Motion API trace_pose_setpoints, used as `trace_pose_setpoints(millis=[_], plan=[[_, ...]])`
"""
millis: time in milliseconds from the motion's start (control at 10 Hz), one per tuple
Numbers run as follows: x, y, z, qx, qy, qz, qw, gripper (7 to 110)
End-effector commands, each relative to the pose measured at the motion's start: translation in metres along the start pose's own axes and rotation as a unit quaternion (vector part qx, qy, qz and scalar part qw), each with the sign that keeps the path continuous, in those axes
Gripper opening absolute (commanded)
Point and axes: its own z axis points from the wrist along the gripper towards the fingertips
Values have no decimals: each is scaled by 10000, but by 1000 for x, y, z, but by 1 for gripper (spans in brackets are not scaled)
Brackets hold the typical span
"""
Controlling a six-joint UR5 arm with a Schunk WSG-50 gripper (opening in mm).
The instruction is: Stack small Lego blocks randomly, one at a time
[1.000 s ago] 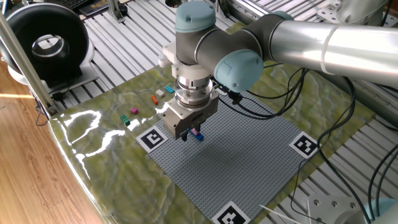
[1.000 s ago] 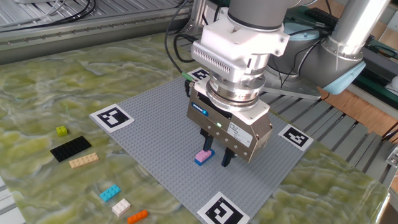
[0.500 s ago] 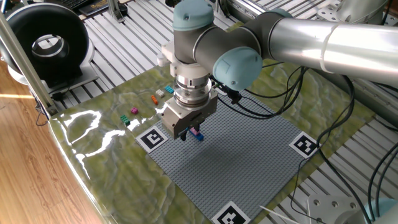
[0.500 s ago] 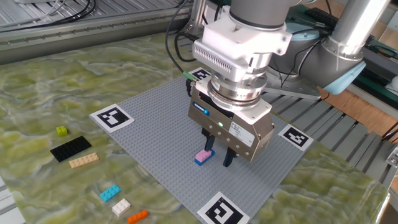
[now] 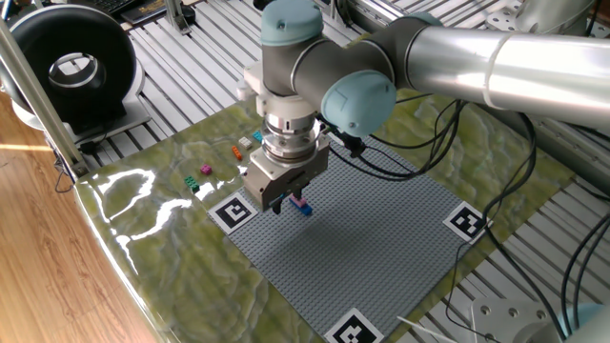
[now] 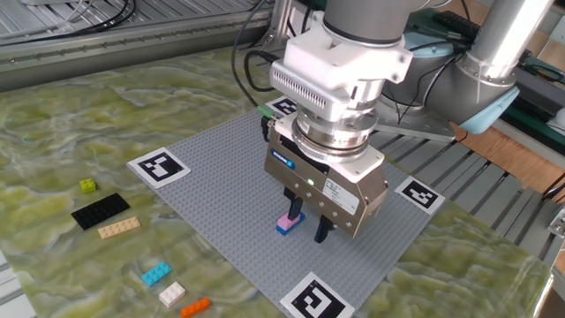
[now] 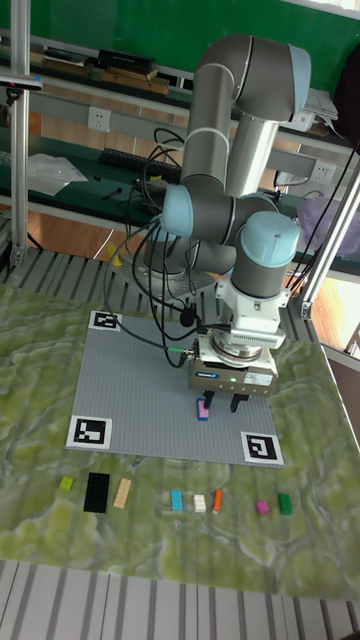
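Note:
A pink small Lego block sits on a blue one, forming a stack (image 6: 285, 223) (image 5: 301, 205) (image 7: 203, 409) on the grey baseplate (image 6: 212, 172). My gripper (image 6: 309, 221) (image 5: 283, 201) (image 7: 221, 403) stands open just above the plate. One fingertip is right beside the pink block and the other is off to the side, with nothing held between them. Loose blocks lie on the mat: cyan (image 6: 155, 274), white (image 6: 171, 293), orange (image 6: 195, 307), tan (image 6: 118, 228), yellow-green (image 6: 87, 185), magenta (image 7: 262, 507) and green (image 7: 283, 503).
A flat black studded plate (image 6: 100, 211) lies by the tan block. Square marker tags (image 6: 159, 165) sit at the baseplate's corners. Cables hang behind the arm, and a black round device (image 5: 71, 67) stands at the table's far corner.
The gripper has shifted slightly. The pink-on-blue stack has stayed where it was.

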Motion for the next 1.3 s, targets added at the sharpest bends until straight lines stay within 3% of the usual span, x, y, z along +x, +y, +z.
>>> trace_pose_setpoints(millis=[0,400,500,800,1200], plan=[[-5,3,4,-48,-29,48,10000,44],[-1,5,-4,37,62,136,9999,44],[2,8,-11,29,108,144,9998,22],[6,5,-15,-2,131,105,9999,22],[4,-7,-6,-33,55,-27,10000,22]])
